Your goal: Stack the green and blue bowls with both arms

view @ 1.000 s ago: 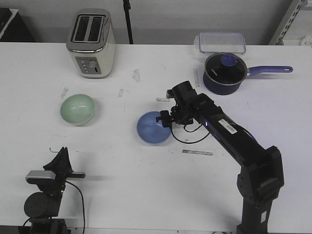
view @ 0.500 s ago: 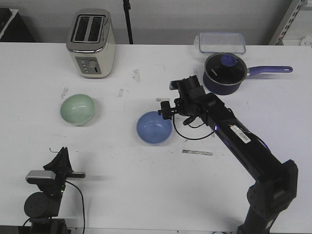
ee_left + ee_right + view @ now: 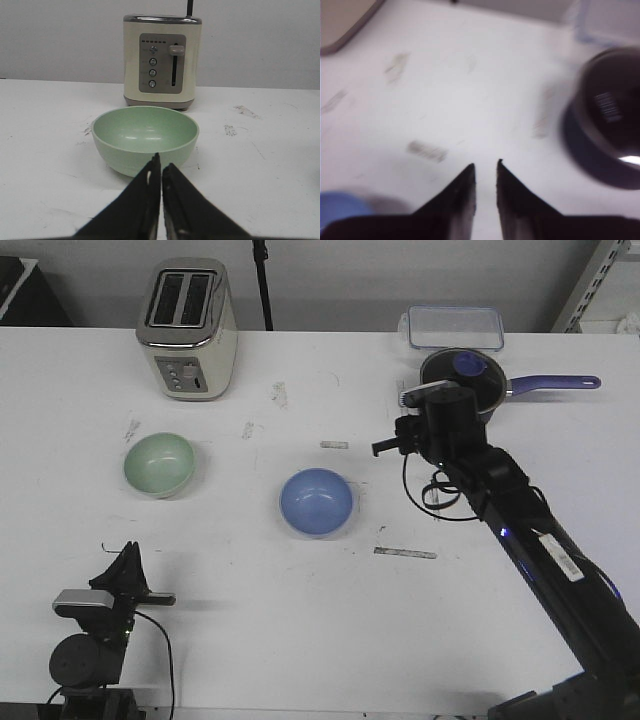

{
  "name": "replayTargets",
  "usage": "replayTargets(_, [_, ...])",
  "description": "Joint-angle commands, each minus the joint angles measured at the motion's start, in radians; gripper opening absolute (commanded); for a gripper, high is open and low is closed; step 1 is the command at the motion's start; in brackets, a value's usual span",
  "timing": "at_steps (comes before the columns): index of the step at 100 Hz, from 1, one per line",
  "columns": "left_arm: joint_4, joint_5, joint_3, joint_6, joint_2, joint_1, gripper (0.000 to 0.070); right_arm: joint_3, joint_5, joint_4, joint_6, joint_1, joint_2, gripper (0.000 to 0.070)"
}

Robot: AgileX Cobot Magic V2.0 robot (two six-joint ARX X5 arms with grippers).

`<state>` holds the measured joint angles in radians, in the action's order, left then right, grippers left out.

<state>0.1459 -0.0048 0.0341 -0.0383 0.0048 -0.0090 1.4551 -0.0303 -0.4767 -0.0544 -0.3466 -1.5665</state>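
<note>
The pale green bowl point(image 3: 159, 464) sits upright on the table's left, in front of the toaster. The light blue bowl point(image 3: 317, 502) sits upright at the table's middle. They stand well apart. My left gripper point(image 3: 127, 552) is low at the front left. In the left wrist view it point(image 3: 161, 167) is shut and empty, its tips just short of the green bowl point(image 3: 145, 135). My right gripper point(image 3: 383, 447) hovers to the right of and beyond the blue bowl. In the blurred right wrist view it point(image 3: 486, 165) is empty with a narrow gap, and the blue bowl point(image 3: 337, 210) shows at the corner.
A cream toaster point(image 3: 187, 328) stands at the back left, also in the left wrist view point(image 3: 162, 60). A dark blue saucepan point(image 3: 460, 390) with a purple handle and a clear lidded box point(image 3: 452, 326) stand at the back right, close behind the right gripper. Tape strips mark the table.
My right gripper has left the blue bowl's far right rim and pulled back to the right toward the saucepan. The blue bowl stayed put. The left arm has not moved.
</note>
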Motion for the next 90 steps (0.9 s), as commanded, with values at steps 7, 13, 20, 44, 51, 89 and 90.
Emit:
replayTargets(7, [0.012, -0.003, -0.022, 0.011, -0.002, 0.000, 0.0001, -0.122, 0.011, 0.100, 0.048, 0.053, 0.084, 0.0026])
replayTargets(13, [0.013, -0.003, -0.022, 0.011, -0.002, 0.000, 0.0001, -0.192, 0.011, 0.140, 0.048, 0.091, 0.139, 0.0019])
replayTargets(20, [0.013, -0.003, -0.022, 0.011, -0.002, 0.000, 0.0001, -0.281, 0.011, 0.196, 0.049, 0.135, 0.211, 0.0018])
replayTargets(44, [0.012, -0.003, -0.022, 0.011, -0.002, 0.000, 0.0001, -0.605, 0.011, 0.440, 0.085, 0.248, 0.488, 0.0017])
replayTargets(51, [0.012, -0.003, -0.022, 0.011, -0.002, 0.000, 0.0001, -0.672, 0.012, 0.448, 0.085, 0.264, 0.572, 0.0016])
replayTargets(89, [0.012, -0.003, -0.022, 0.011, -0.002, 0.000, 0.0001, -0.922, 0.012, 0.446, 0.086, 0.267, 1.017, 0.0016])
replayTargets(90, [0.013, -0.003, -0.022, 0.011, -0.002, 0.000, 0.0001, -0.927, 0.012, 0.445, 0.085, 0.267, 1.028, 0.0016])
